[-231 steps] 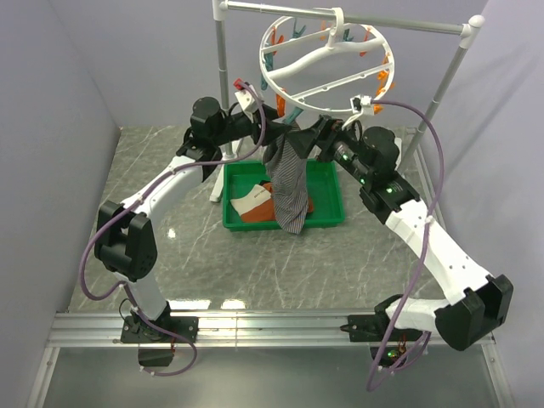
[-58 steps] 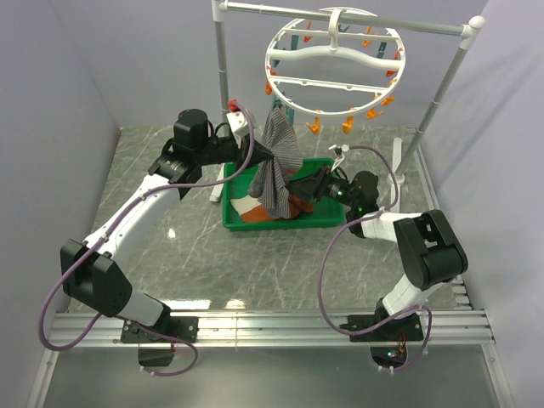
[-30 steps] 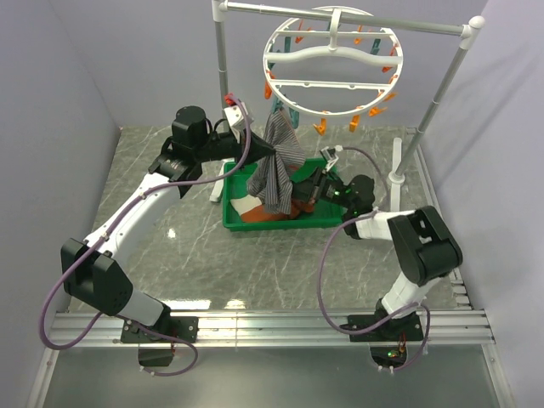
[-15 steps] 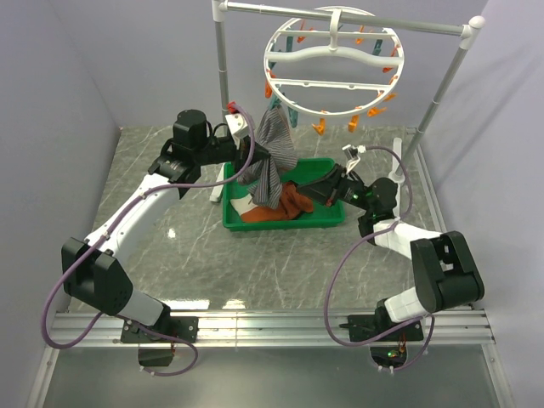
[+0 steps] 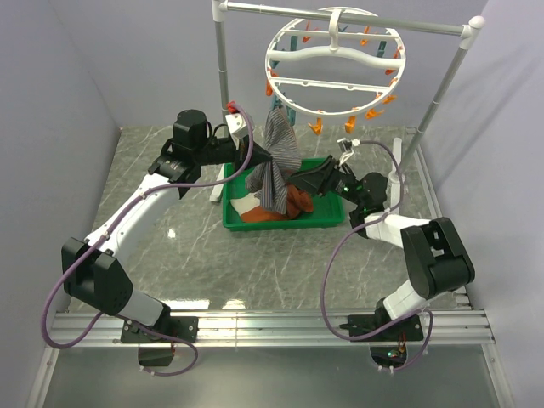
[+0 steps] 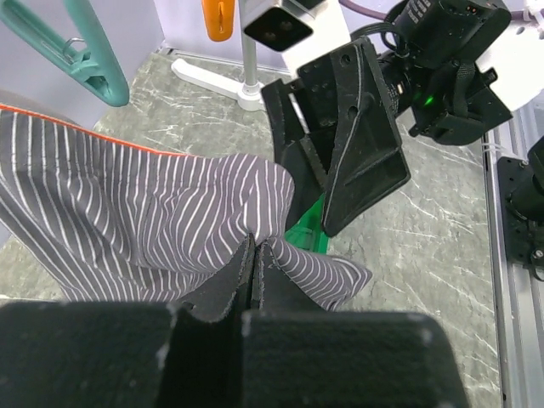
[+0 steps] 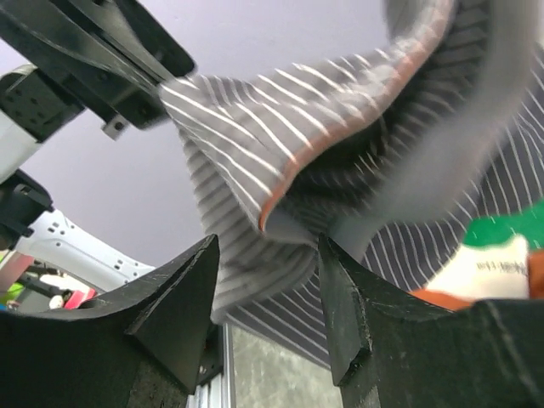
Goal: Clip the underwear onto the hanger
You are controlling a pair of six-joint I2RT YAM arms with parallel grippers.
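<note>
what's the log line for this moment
left hand shut on underwear | right hand open beside it | underwear above tray, clipped to hanger by one end

white arm links (image 5: 136, 208), black joints (image 5: 189, 127), looping purple cables (image 5: 324, 285)

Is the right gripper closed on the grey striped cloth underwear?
No: in the right wrist view the right gripper has its fingers plainly apart, and the grey striped cloth underwear sits in the gap without being pinched.
</note>
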